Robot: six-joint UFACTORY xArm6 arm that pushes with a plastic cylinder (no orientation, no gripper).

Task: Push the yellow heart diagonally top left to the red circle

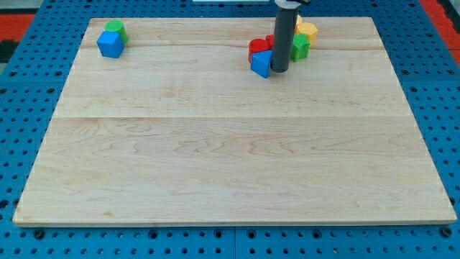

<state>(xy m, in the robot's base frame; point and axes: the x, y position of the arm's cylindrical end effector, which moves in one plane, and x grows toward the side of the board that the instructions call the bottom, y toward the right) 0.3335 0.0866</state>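
Item, far left near the view's top: a green block (pixel 114 29), shape unclear, stood touching a blue cube (pixel 111 44) just below it, both well apart from everything else. Item, centre-right near the view's top edge: a tight cluster. A red block (pixel 258 49), taken for the red circle though its outline was partly hidden, sat at the cluster's left with a second blue block (pixel 261 63) touching its lower side. My tip (pixel 279 70) rested on the wooden board (pixel 215 158) just right of that blue block, the rod rising in front of the cluster and hiding its middle. There was no pincer on this arm, only the rod, so nothing was held or clasped. Behind the rod, to the right, a second green block (pixel 300 47) showed, and above it the yellow heart (pixel 307 30), only partly visible, its shape hard to confirm. Handling, by judgement: the heart looked small, rigid and light, likely to slide easily on the smooth wood and to spin if struck off-centre. Contact belonged on its lower-right side; the green neighbour crowded that approach.
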